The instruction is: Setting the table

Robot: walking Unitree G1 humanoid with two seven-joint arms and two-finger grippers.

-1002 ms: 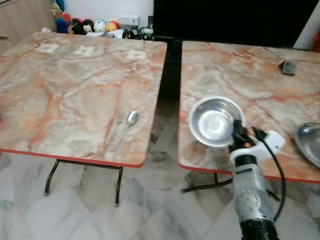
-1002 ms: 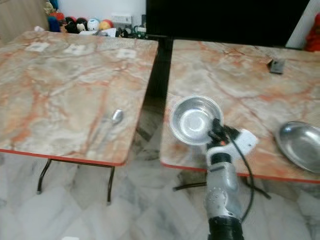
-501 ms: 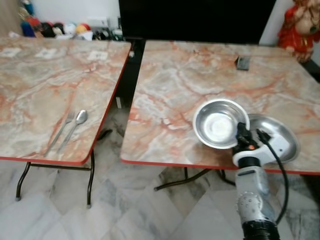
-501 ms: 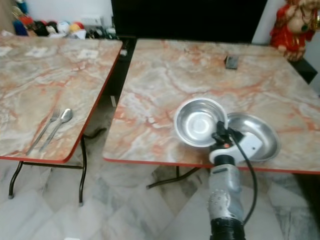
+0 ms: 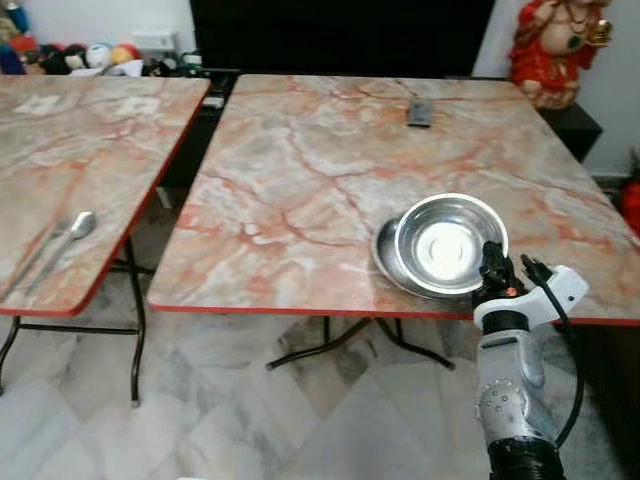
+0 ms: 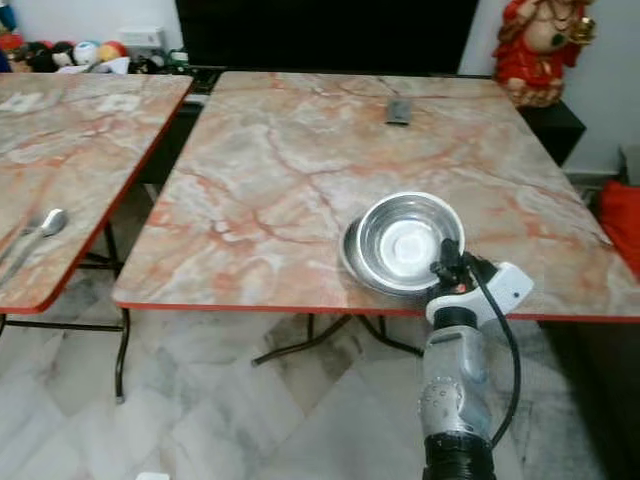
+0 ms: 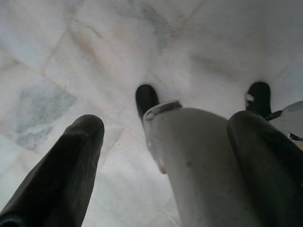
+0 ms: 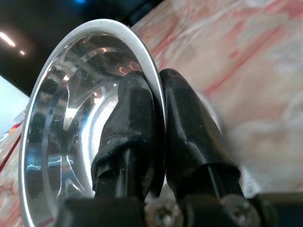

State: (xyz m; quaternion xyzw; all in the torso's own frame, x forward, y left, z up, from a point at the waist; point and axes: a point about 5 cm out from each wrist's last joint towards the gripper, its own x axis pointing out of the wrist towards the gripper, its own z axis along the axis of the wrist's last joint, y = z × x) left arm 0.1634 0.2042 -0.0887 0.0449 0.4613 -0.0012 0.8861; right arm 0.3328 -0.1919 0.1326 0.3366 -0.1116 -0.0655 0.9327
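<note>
the steel bowl (image 5: 449, 243) is held by its near rim, at its own 5 o'clock, with the right gripper (image 5: 492, 266) clenched on that rim: in the right wrist view one black finger (image 8: 127, 127) sits inside the bowl and the other outside, the thin edge pinched between them. the bowl is over the near right part of the right-hand desk (image 5: 300, 170), and it covers most of a second, wider steel plate (image 6: 352, 256) whose edge shows as a crescent at the bowl's 9 o'clock. whether the bowl rests on that plate or hangs just above it cannot be told.

the silver right arm (image 5: 508, 390) rises from the bottom of the head views to the desk's near red edge, a black cable looping beside its white wrist block.

at the desk's far side, toward 12 o'clock from the bowl, lies a small dark flat object (image 5: 419, 112), too small to name. a red figurine (image 5: 551, 45) stands beyond the desk's far right corner.

well apart at 9 o'clock, across a gap, a spoon (image 5: 72, 231) lies beside a fork, hard to make out, near the edge of the left-hand desk (image 5: 90, 150). soft toys (image 5: 85, 56) line the wall beyond it.

the left gripper (image 7: 165, 137) hangs over the marble floor (image 7: 94, 52), jaws released and wide apart, with the robot's leg and dark feet between them.
</note>
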